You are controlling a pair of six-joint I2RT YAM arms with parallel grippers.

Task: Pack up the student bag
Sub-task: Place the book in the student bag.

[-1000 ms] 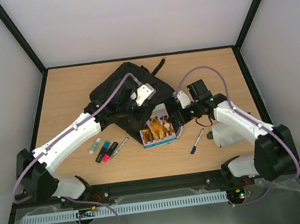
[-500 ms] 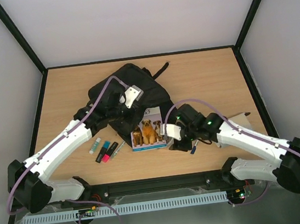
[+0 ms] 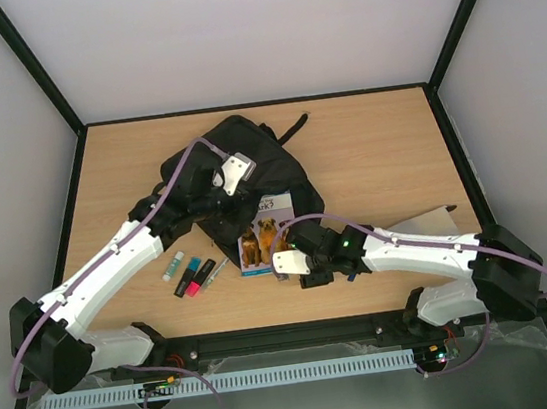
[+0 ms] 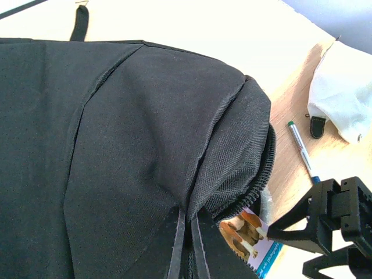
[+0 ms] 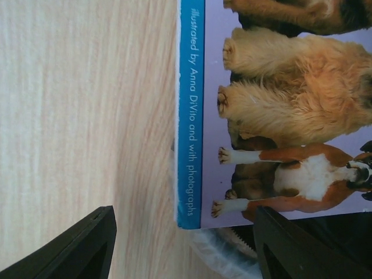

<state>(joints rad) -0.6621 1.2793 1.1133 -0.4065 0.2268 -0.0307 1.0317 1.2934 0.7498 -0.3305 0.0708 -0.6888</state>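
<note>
Left fingers (image 4: 168, 261) tight on student bag (image 3: 256, 151), right fingers (image 5: 64, 244) wide above wooden table (image 3: 376, 141)

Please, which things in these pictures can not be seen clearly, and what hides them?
- Inside of the student bag: top and left wrist views, covered by its own fabric.
- Book title: right wrist view, cut by the frame edge; top view, too small.
- Pen: top view, covered by the right arm.
- Labels on the markers: top view, too small.
</note>
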